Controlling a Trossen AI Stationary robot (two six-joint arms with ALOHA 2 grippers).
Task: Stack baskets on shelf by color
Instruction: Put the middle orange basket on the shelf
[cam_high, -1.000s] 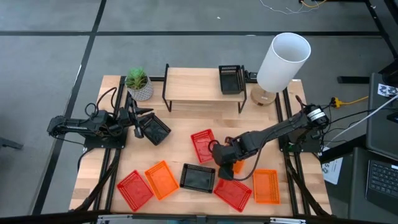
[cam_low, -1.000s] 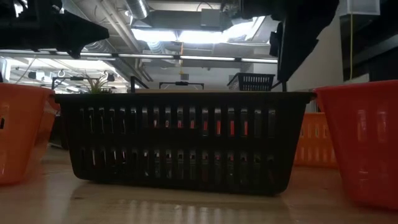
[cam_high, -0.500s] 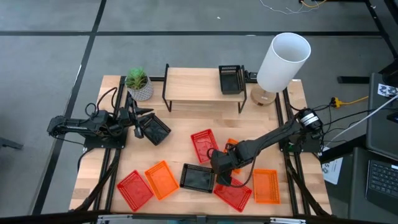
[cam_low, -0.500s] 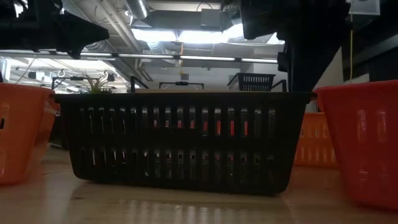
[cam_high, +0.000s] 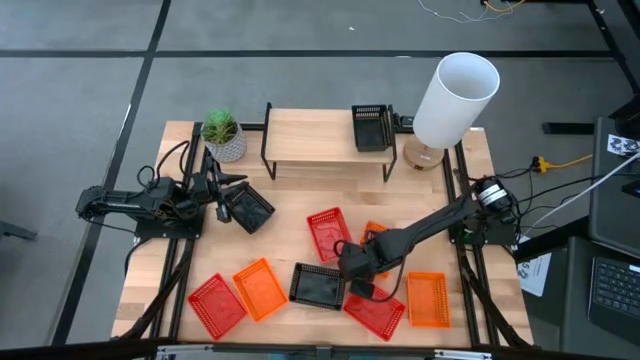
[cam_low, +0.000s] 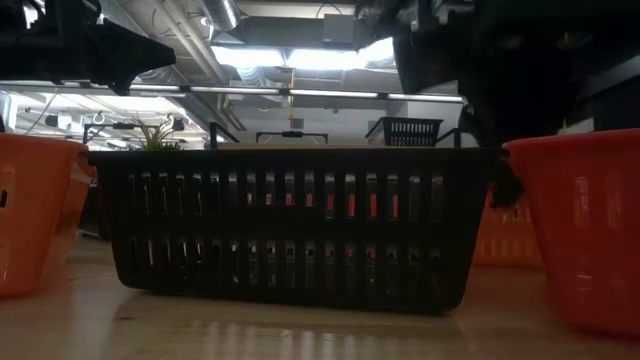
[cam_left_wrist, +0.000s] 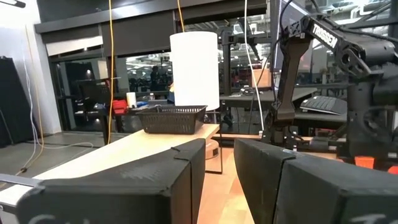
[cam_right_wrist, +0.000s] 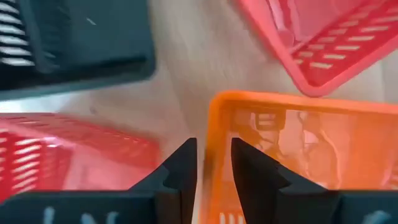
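My right gripper (cam_high: 360, 270) (cam_right_wrist: 213, 163) points down, open, over an orange basket (cam_high: 376, 234) lying on the table. Its fingers stand astride that basket's end wall (cam_right_wrist: 210, 134), one inside and one outside. A black basket (cam_high: 318, 285) and two red baskets (cam_high: 326, 232) (cam_high: 375, 310) lie close around it. Another black basket (cam_high: 371, 128) sits on the shelf (cam_high: 310, 140). My left gripper (cam_high: 228, 192) (cam_left_wrist: 221, 180) waits open at the table's left, and a black basket (cam_high: 252, 210) lies beside it. My right gripper comes from above with one finger (cam_right_wrist: 252, 168) inside the orange basket and the other outside its end wall (cam_right_wrist: 210, 134). A narrow gap shows on the outer side. I cannot tell whether the inner finger touches the wall. The basket rests on the table.
An orange basket (cam_high: 260, 288) and a red one (cam_high: 216, 304) lie near the front left, and another orange one (cam_high: 428, 298) near the front right. A potted plant (cam_high: 222, 132) and a white lamp (cam_high: 455, 95) stand at the back. The shelf's left part is bare.
My right gripper has sunk and moved a little toward the table's near edge, down onto the orange basket. The baskets have stayed where they were.
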